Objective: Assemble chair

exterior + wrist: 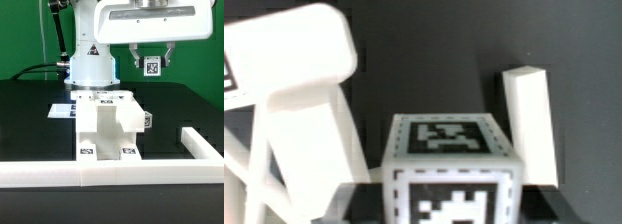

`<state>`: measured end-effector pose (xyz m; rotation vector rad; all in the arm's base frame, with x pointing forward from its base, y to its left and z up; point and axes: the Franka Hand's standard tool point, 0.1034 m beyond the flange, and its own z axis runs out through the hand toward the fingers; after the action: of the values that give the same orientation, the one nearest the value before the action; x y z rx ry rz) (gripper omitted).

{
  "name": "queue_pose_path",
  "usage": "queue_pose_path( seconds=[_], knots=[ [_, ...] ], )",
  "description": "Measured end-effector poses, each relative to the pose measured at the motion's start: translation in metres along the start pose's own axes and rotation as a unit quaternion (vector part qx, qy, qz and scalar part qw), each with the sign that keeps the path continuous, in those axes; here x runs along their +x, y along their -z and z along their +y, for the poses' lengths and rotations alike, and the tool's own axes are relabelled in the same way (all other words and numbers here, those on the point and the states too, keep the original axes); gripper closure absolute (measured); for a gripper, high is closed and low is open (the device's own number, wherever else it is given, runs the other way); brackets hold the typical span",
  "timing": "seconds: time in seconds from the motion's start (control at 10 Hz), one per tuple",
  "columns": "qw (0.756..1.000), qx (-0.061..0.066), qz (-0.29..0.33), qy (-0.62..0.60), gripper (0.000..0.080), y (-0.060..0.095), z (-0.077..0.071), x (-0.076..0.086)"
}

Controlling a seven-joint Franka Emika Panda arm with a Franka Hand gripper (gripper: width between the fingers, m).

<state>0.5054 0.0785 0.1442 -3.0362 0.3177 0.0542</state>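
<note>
Up in the air on the exterior view's right, your gripper has its jaws drawn in narrow on a square leg. This is a small white block whose black-and-white tag faces the camera between the two fingers. From the wrist view you get the same grip: the gripper clamps the square leg from both sides, one tag on its upper face and another on the face nearest the lens. The leg hangs clear, touching nothing but the fingers. Below it and toward the exterior view's left, the rest of the chair stands on the black table, a chunky white body tagged on several faces. Its front sits right up against the long white rail, which turns a corner on the exterior view's right. The marker board lies flat just behind the chair.
</note>
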Motion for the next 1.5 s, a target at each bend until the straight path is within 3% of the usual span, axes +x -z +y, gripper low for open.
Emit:
queue_pose_path(
  seconds=[0.3, 0.4, 0.7, 1.2, 1.5],
  knots=[
    [1.000, -0.001, 0.000, 0.015, 0.0509, 0.000, 0.004, 0.002],
    [0.998, -0.005, 0.006, 0.057, 0.0509, 0.003, 0.017, 0.015],
    [0.992, -0.018, 0.023, 0.126, 0.0509, 0.011, 0.031, 0.047],
    [0.993, -0.020, 0.021, 0.116, 0.0509, 0.008, 0.032, 0.048],
    [0.988, -0.030, 0.030, 0.148, 0.0509, 0.009, 0.032, 0.076]
  ],
)
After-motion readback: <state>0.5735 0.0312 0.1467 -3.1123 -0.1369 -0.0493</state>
